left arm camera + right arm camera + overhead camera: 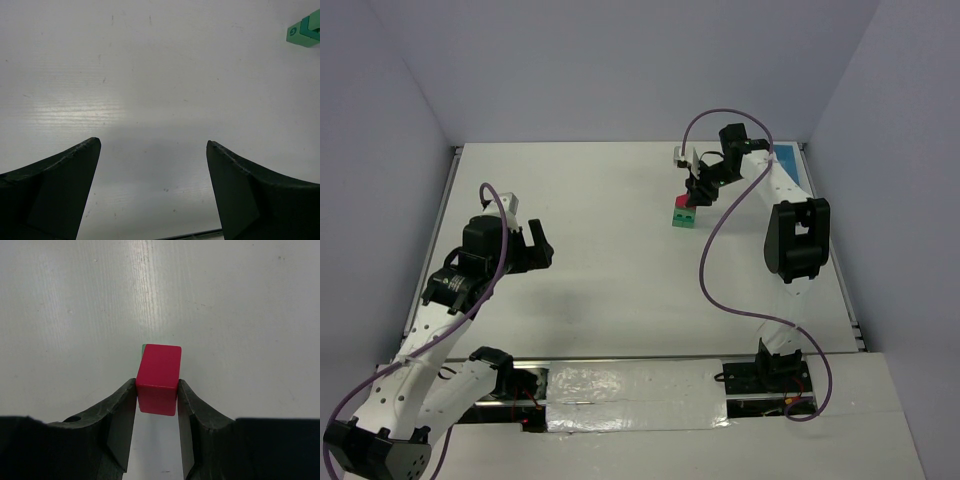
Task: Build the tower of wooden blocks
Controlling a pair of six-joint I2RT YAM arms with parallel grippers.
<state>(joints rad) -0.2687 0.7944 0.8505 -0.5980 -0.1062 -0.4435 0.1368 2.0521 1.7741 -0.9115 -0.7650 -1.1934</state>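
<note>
- You had the right gripper (697,188) clamped on the red wedge (159,371), with one finger pressed against each long side face.
- The wedge sat at the top of the wood block tower (684,213), on the far right part of the table (600,200).
- The green blocks (685,220) lay beneath it. In the right wrist view only a sliver of green showed, at the wedge's far left corner.
- By my reading the stack was almost complete. What remained was to release the wedge and lift clear.
- Whether the wedge rested fully on the green, I could not tell — the fingers hid the joint.
- The wedge's long axis ran away from the wrist camera, between the fingers, with its far end leaning slightly right.
- Your left gripper (153,145) hung over the table well apart from the tower — fingers wide apart, holding nothing.
</note>
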